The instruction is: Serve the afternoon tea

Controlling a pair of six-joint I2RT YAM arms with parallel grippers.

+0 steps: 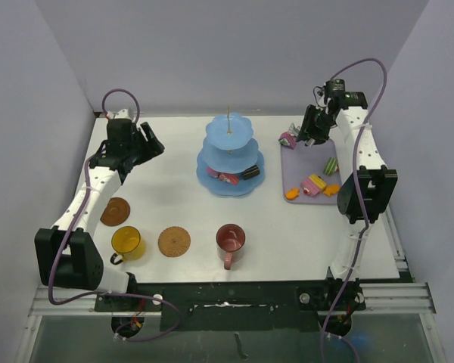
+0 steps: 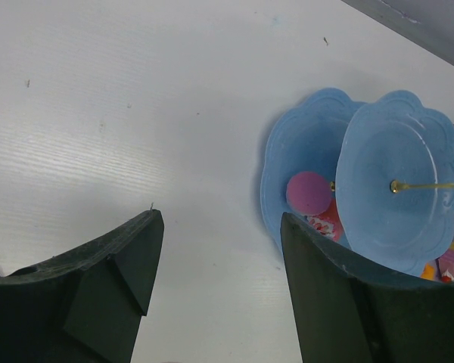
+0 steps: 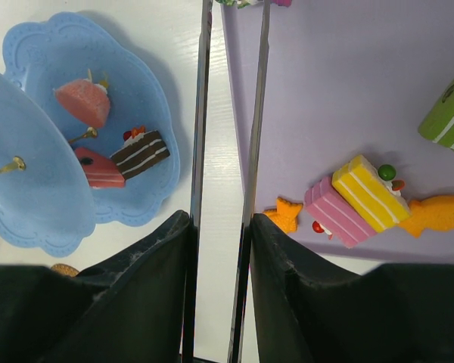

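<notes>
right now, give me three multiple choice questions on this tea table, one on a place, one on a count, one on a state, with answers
1. Where does the dark-red mug stand? A on the blue stand; B on the lilac tray; C on the bare table.
2. How many round brown coasters lie out? A two; B one; C four.
3. How is the right gripper? A open, empty; B shut on the thin metal tongs; C shut on a cake.
Answers: 1 C, it sits on white tabletop beside a coaster; 2 A, both lie near the yellow mug; 3 B, both blades run between its fingers.
</notes>
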